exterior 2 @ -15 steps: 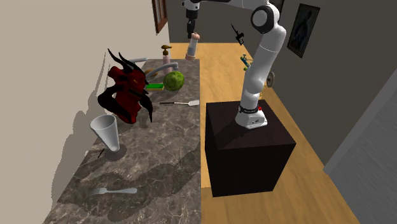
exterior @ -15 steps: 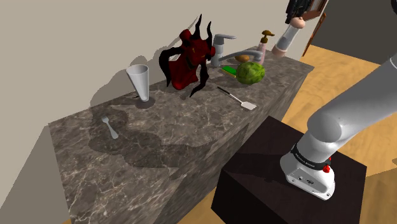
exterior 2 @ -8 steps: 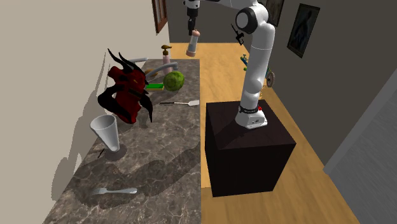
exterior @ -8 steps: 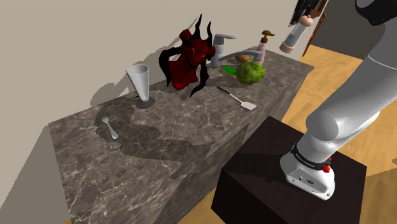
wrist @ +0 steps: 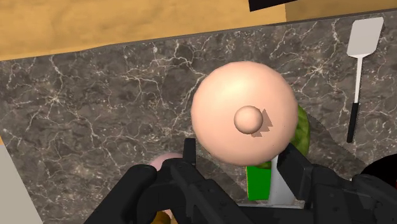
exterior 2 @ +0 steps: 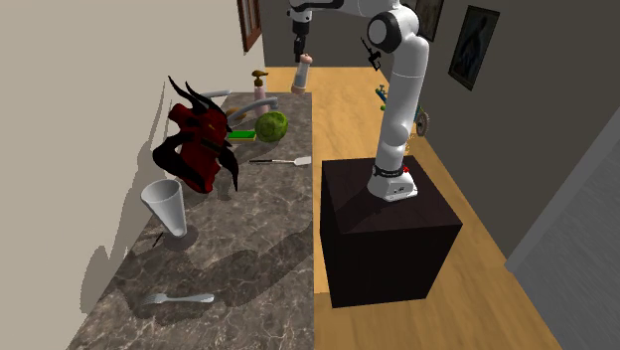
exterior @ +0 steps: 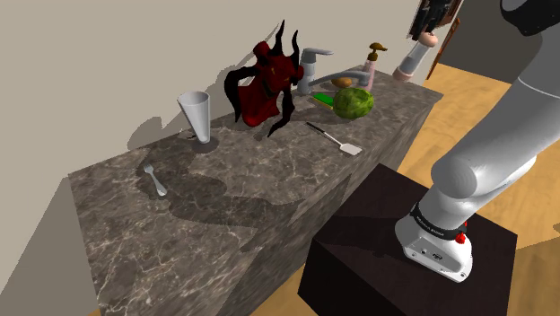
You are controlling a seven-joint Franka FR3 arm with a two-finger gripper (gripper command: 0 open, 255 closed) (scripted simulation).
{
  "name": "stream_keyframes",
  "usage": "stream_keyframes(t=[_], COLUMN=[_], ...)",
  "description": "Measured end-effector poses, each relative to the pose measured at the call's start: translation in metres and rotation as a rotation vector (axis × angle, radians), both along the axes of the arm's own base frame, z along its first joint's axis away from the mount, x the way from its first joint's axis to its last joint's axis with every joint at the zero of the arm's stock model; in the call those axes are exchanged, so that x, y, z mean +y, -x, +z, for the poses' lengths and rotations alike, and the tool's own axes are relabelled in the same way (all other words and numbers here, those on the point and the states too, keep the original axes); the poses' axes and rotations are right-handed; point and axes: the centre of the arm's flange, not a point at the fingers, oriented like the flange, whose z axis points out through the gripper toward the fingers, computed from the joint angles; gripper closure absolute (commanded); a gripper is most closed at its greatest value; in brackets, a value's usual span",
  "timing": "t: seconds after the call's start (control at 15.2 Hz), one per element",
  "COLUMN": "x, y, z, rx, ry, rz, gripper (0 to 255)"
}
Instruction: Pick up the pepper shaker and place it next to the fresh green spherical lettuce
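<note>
Clasping the pink-domed pepper shaker [wrist: 243, 121] between the fingers [wrist: 189, 156] over a marbled surface [wrist: 95, 95], with lettuce [wrist: 304, 130] partly behind the shaker and a spatula [wrist: 364, 51] near it.

Home kitchen. Marble counter [exterior: 251, 206] with faucet [exterior: 314, 61], soap dispenser [exterior: 371, 63], fork [exterior: 157, 180], spatula [exterior: 337, 140]. Wood floor [exterior 2: 487, 249] and framed picture [exterior 2: 469, 47] beyond.

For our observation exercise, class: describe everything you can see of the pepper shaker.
The shaker is a slim cylinder, pale grey in the middle and pinkish at both ends, with a rounded pink cap that has a small knob in its middle. The gripper clasps it near the top, one black finger on each side. It hangs above the far end of the counter, apparently clear of the surface, and in the shoulder view it leans.
</note>
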Motion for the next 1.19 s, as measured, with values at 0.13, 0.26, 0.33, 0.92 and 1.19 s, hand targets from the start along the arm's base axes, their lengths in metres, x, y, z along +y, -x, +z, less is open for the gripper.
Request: stream_keyframes(t=[0.13,0.26,0.33,0.92,1.19], x=[0.000,-0.001,-0.001,0.000,0.000], y=[0.001,-0.001,0.000,0.001,0.001], z=[-0.011,-0.020,-0.026,-0.074,-0.095], rx=[0.000,0.000,0.000,0.000,0.000], ry=[0.000,0.000,0.000,0.000,0.000], rz=[0.000,0.000,0.000,0.000,0.000], gripper=[255,255,255,255,255])
